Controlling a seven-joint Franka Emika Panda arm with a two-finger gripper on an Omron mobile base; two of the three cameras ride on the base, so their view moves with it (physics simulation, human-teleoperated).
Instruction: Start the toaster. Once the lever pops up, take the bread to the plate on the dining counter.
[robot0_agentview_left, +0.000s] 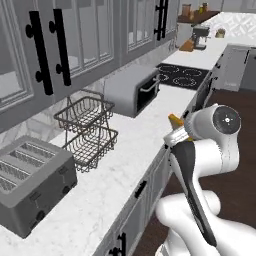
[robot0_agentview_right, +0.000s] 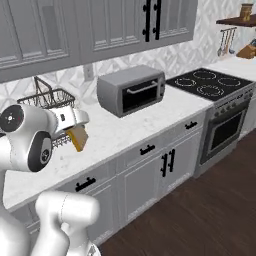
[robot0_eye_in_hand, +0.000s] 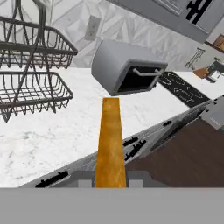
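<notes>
1. Clamped on the bread (robot0_eye_in_hand: 110, 140) — fingers pinching the slice at its lower end, the gripper (robot0_eye_in_hand: 110, 183) low in the hand view with the slice running up from between the tips, seen edge-on.
2. Held clear of the worktop (robot0_agentview_left: 125, 165), out over its front edge beside the arm's wrist; in the right base view hanging as a tan wedge (robot0_agentview_right: 78, 137) under the white hand, in the left base view poking out as a small orange corner (robot0_agentview_left: 175, 121).
3. Golden-brown along the crust, smooth and even, narrow from this angle; paler face not readable here.
4. Toaster (robot0_agentview_left: 32, 182) well apart at the far left of the worktop, slots looking empty — so, by judgement, toasting done and the carry step in hand.
5. Beyond the slice: wire rack (robot0_agentview_left: 87, 130) near the wall, toaster oven (robot0_agentview_right: 131, 89) further along, then the stove (robot0_agentview_right: 210, 84).
6. Next, probably: turn away from this worktop and drive to find the dining counter and plate, neither located from here.
7. Calls for a steady grip during the swing, slice kept clear of the rack and cabinet fronts, then a flat lowering before letting go.
</notes>
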